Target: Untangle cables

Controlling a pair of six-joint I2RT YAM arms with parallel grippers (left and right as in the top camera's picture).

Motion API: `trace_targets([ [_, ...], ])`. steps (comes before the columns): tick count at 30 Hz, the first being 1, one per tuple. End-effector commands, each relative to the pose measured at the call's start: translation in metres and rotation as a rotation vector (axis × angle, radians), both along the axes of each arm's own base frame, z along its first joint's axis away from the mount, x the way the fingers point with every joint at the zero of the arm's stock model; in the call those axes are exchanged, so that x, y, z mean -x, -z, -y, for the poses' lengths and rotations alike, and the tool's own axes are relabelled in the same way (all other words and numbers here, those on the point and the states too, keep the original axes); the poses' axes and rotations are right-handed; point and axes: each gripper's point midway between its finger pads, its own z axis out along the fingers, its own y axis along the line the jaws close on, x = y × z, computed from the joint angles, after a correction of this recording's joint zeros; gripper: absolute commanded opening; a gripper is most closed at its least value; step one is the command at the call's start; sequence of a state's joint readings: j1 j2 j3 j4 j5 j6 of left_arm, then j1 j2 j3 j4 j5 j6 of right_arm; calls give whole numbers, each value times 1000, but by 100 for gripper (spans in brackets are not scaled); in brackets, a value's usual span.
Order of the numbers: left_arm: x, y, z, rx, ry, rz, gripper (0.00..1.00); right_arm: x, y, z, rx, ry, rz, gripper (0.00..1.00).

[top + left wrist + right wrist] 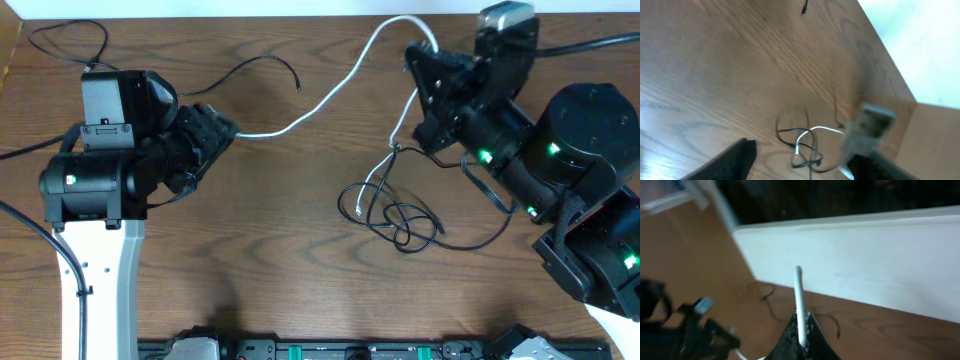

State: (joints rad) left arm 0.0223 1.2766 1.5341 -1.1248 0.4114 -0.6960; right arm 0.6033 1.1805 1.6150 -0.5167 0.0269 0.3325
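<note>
White cable (340, 80) strung from a black tangle (405, 222) on the wooden counter (250, 250)

The right claw (800, 330), high above the tangle, is clamped on the white cable. One end trails down into the tangle. The other runs far left to the left claw (230, 130), whose jaws stand spread.

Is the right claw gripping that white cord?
Yes, the right wrist view shows the white cord sticking up from between the closed fingertips of the right claw.
</note>
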Motion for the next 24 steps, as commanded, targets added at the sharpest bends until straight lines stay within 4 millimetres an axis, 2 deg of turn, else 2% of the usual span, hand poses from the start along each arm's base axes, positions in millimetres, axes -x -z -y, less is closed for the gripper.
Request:
trace_targets([
  [1,-1,-2,-1,-13,-1,4,72,-8,-12,16,-109,109,-16,1],
  [3,0,0,-1,-13,-1,0,76,-8,-20,16,-166,109,-10,1],
  [7,0,1,-1,-15,1,-4,77,-6,-44,18,-230,102,63,1],
  [11,1,1,-1,-23,13,-3,86,-1,-65,21,-313,94,110,1],
  [12,1,1,-1,-27,17,-1,89,1,-69,22,-322,93,120,1],
  [18,-2,6,-2,-32,19,-16,95,5,-80,26,-345,91,146,1],
  [21,-7,15,-17,-107,-31,-36,96,7,-86,30,-350,99,156,1],
  [24,-12,27,-50,-266,-135,-74,96,5,-88,40,-343,127,155,1],
])
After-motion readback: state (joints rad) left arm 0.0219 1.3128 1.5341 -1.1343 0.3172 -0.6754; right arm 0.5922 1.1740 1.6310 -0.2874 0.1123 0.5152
